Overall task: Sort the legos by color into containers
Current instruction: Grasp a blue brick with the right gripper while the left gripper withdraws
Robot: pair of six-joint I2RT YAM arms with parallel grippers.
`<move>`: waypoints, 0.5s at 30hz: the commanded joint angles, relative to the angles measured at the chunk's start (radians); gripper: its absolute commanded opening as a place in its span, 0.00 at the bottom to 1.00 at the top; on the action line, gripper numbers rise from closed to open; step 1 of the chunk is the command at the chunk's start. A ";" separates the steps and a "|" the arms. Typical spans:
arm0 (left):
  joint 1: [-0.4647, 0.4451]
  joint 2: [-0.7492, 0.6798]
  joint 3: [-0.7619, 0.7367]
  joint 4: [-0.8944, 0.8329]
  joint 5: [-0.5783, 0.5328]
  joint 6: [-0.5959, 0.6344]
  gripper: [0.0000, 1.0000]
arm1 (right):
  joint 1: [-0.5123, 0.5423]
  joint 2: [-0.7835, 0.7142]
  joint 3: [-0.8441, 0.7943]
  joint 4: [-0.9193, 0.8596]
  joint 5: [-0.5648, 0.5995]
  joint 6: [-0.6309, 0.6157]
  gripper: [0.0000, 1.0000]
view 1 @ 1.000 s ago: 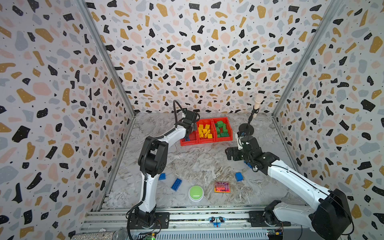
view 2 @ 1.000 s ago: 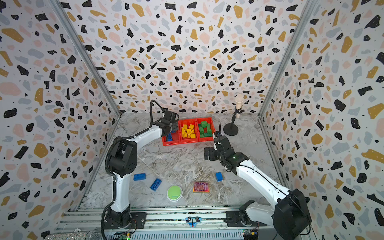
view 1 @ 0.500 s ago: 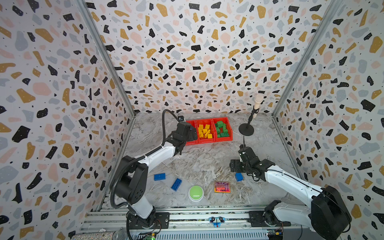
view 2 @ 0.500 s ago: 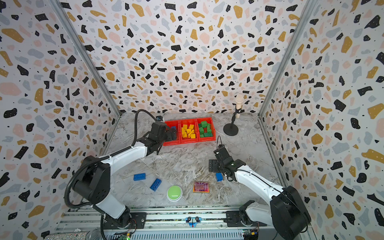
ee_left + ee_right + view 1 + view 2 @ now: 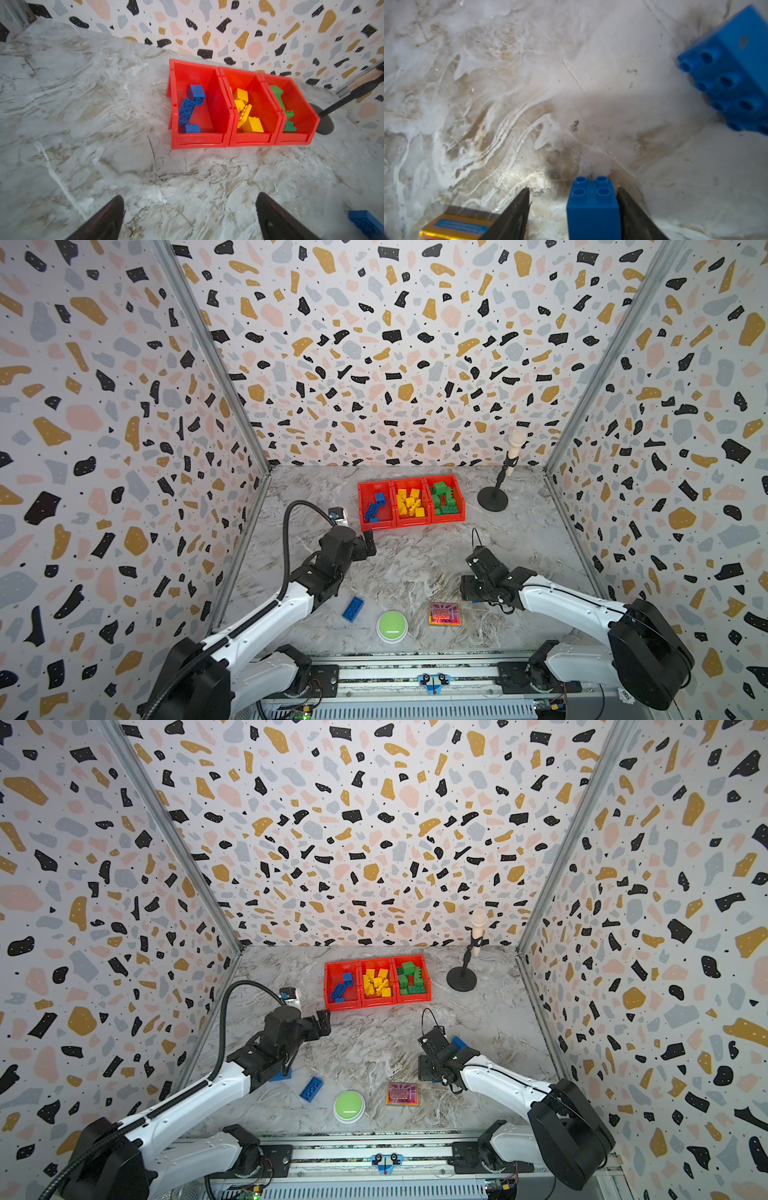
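Observation:
Three joined red containers (image 5: pixel 376 524) (image 5: pixel 343 1004) (image 5: pixel 199 141) stand at the back; they hold blue, yellow and green legos, in that order from the left. My left gripper (image 5: pixel 370 541) (image 5: pixel 190 199) hangs open and empty over bare table in front of the blue bin. My right gripper (image 5: pixel 467 593) (image 5: pixel 573 189) is down at the table with a small blue square brick (image 5: pixel 592 209) between its jaws; one finger touches it, and a gap shows on the other side. A blue oblong brick (image 5: pixel 733 83) (image 5: pixel 458 1042) lies just beyond. Another blue oblong brick (image 5: pixel 353 609) lies near the front left, and one more (image 5: pixel 280 1075) under my left arm.
A round green button (image 5: pixel 392 626) and a shiny pink-orange card (image 5: pixel 444 613) (image 5: pixel 456 228) lie near the front edge, the card close beside my right gripper. A microphone stand (image 5: pixel 492 499) rises at the back right. Patterned walls enclose three sides.
My left arm has drawn back from the blue bin toward the front with its jaws open. My right gripper has moved forward and down, and its jaws have narrowed around the small blue brick.

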State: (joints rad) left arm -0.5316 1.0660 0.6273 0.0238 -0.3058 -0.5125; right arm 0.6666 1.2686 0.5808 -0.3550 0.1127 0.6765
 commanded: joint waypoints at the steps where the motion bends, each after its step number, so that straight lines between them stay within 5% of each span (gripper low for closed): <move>1: -0.004 -0.041 -0.029 0.002 -0.028 -0.015 1.00 | 0.008 0.001 -0.009 -0.006 0.008 0.023 0.55; 7: -0.004 -0.060 -0.047 -0.016 -0.018 -0.017 1.00 | 0.024 0.042 0.024 -0.013 0.006 0.003 0.31; 15: -0.004 -0.152 -0.078 -0.075 -0.046 -0.009 1.00 | 0.044 0.115 0.236 0.044 -0.046 -0.098 0.30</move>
State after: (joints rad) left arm -0.5323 0.9508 0.5755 -0.0326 -0.3275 -0.5201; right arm 0.7048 1.3743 0.7116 -0.3546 0.0959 0.6357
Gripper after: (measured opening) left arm 0.999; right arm 0.347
